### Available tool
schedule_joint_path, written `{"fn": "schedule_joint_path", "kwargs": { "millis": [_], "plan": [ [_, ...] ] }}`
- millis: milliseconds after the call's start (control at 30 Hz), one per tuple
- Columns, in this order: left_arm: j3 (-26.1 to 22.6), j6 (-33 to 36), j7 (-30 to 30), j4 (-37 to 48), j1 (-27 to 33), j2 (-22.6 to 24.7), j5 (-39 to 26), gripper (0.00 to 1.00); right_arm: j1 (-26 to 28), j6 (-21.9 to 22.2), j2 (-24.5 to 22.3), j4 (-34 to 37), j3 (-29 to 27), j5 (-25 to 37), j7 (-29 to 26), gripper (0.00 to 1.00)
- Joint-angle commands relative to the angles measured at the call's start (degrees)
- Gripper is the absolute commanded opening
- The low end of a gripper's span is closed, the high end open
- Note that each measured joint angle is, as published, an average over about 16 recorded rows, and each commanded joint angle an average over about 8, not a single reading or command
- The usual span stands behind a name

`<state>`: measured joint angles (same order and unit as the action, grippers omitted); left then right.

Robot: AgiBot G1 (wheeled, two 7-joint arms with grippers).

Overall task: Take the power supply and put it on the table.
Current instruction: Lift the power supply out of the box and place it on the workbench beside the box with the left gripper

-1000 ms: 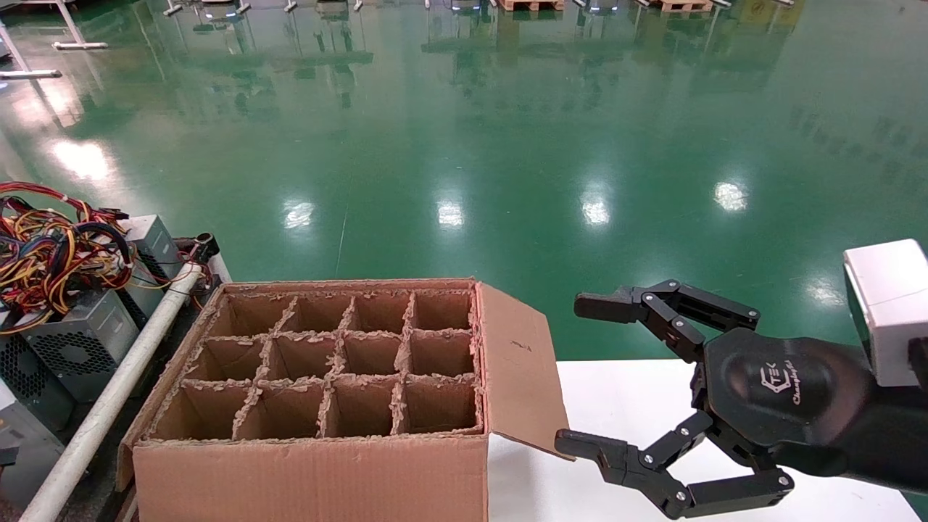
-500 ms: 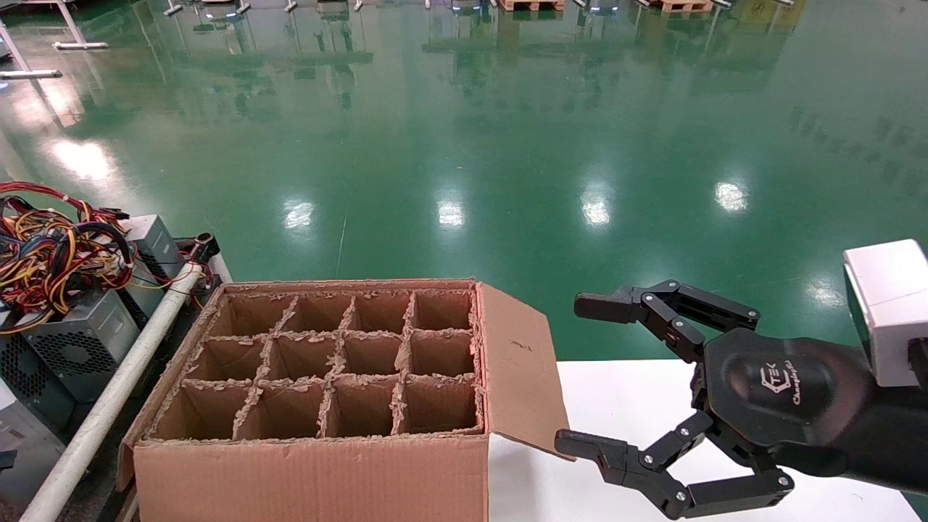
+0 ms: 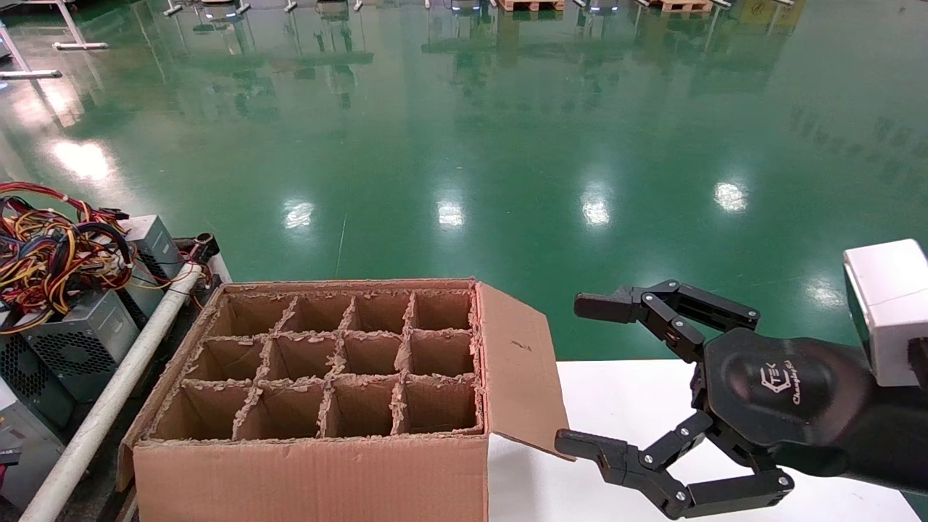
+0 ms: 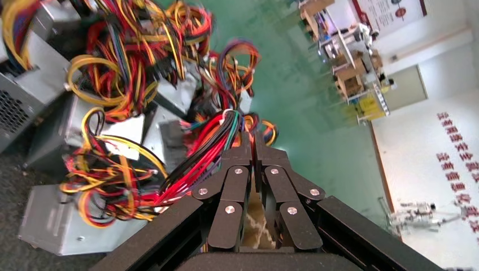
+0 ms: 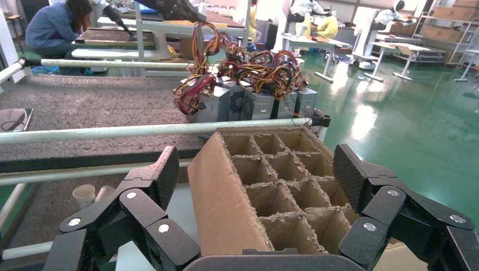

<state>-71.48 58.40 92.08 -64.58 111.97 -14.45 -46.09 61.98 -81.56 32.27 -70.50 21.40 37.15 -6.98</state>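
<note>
The left gripper (image 4: 253,149) is seen with its fingers pressed shut, nothing plainly held between them, right over a pile of power supplies (image 4: 85,141) with tangled wires (image 4: 186,130). The right gripper (image 3: 587,377) is held wide open over the white table (image 3: 623,391), just beside the cardboard box (image 3: 326,406) flap.

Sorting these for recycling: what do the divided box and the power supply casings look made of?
The brown box with divider cells looks like corrugated cardboard, matte, with ragged, fibrous cell edges. The grey power supply casings look like sheet metal, likely steel: dull grey finish, punched vent holes.
</note>
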Motion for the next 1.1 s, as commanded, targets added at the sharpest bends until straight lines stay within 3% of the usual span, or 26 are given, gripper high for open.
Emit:
{"fn": "schedule_joint_path", "kwargs": {
  "millis": [33,167,200,800,933,1100],
  "plan": [
    [-2.20,-1.64,-1.00,-1.41,0.31,-0.62,1.33,0.43,0.00,0.00,0.00,0.00,0.00,0.00,0.00,1.00],
    [-3.59,-2.56,-1.54,-2.06,0.61,-1.08,2.37,0.93,-0.01,0.01,0.00,0.01,-0.01,-0.01,0.00,1.00],
    [-3.61,-2.60,-1.52,-2.09,0.64,-1.11,2.44,1.00,-0.01,0.01,0.00,0.01,-0.01,-0.01,0.00,1.00],
    [-1.36,-1.58,-1.95,-1.80,0.65,-0.29,1.03,1.00,-0.01,0.01,0.00,0.01,0.00,0.00,0.00,1.00],
    [1.44,-1.76,-8.22,-2.54,2.33,1.90,-1.06,1.00,-0.01,0.01,0.00,0.01,-0.01,0.00,0.00,1.00],
    [7.40,-0.51,-23.72,0.02,6.19,9.21,-6.08,1.00,-0.01,0.01,0.00,0.01,-0.01,0.00,0.00,1.00]
  ]
}}
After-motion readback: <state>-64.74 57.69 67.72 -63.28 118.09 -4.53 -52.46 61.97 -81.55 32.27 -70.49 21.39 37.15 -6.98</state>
